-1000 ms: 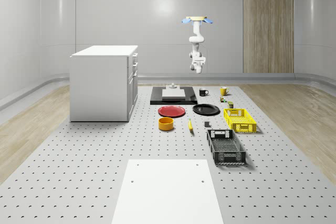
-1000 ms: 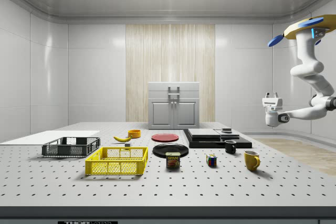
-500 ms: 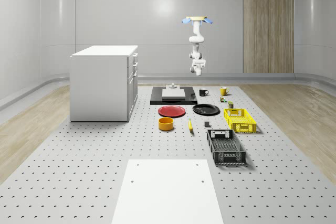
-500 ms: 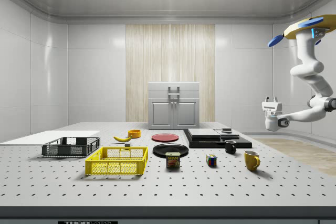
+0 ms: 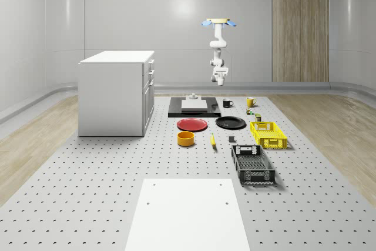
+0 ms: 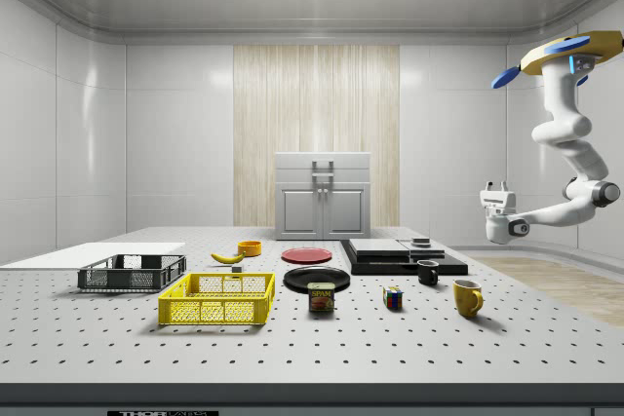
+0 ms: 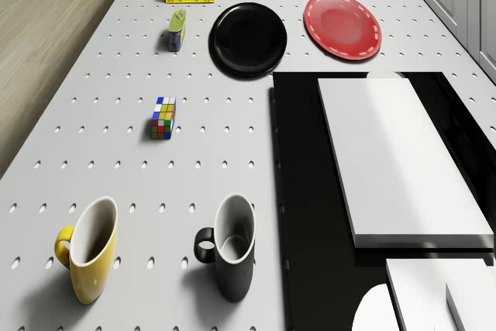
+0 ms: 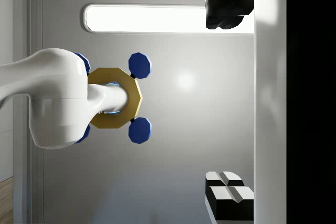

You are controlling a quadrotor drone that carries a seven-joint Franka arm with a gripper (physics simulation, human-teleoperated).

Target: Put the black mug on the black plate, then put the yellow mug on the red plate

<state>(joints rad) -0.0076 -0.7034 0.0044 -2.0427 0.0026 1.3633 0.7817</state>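
**One mug to reach first, and the tool faces away from it**

One relation decides your next move: the black mug (image 7: 232, 257) stands upright on the surface (image 7: 116, 153), well below the tool (image 6: 495, 185) and off toward the side view's left of it. The tool does not point at the mug. It points upward, and the wrist view looks back at the drone (image 6: 561, 51) and the ceiling light. I judge you must turn the wrist over before you bring it down.

The drone hovers high over the mug's end of the surface, toward the side view's right of the mug.

Relative to the black mug:
- its handle sticks out toward the yellow mug (image 7: 89, 257), which stands near it on that side;
- the dark slab (image 7: 302, 191) lies just beside it on the other side;
- the black plate (image 7: 248, 39) lies well apart from it, past the puzzle cube (image 7: 163, 118);
- the red plate (image 7: 342, 25) lies farther off, next to the black plate.

Both plates are bare, so neither placing is done.

The tool's fingers (image 8: 227, 199) are spread wide, with nothing between them and nothing touching them.
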